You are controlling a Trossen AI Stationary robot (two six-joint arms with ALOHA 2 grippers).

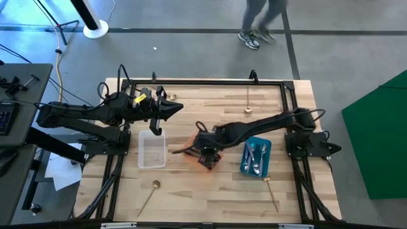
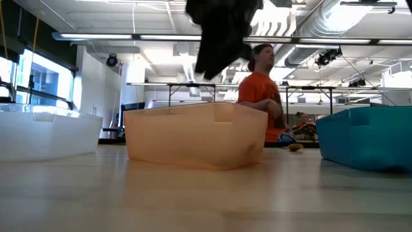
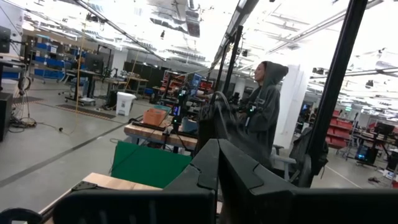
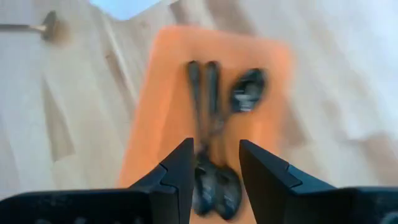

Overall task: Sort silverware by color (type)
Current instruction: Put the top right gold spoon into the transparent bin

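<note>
Right now your right claw (image 4: 214, 171) hovers, fingers apart and empty, over the orange tray (image 4: 161, 93) holding dark spoons (image 4: 208, 99) at surface centre. Gold spoons (image 1: 148, 195) at one, five, seven and eleven o'clock need fetching next. Left claw (image 1: 170, 107), pinched together, waits at ten.

Three trays sit on the table: one clear (image 1: 152, 151) at centre left of the high view, one orange (image 1: 202, 157) at centre, one blue (image 1: 255, 157) at centre right. Three black spoons (image 4: 208, 106) lie in the orange tray. About three silver spoons (image 1: 255, 158) lie in the blue tray. Four gold spoons lie loose: one at lower left (image 1: 149, 194), one at lower right (image 1: 271, 191), one at upper right (image 1: 248, 100), one at upper left. Two arms reach over the table.
</note>
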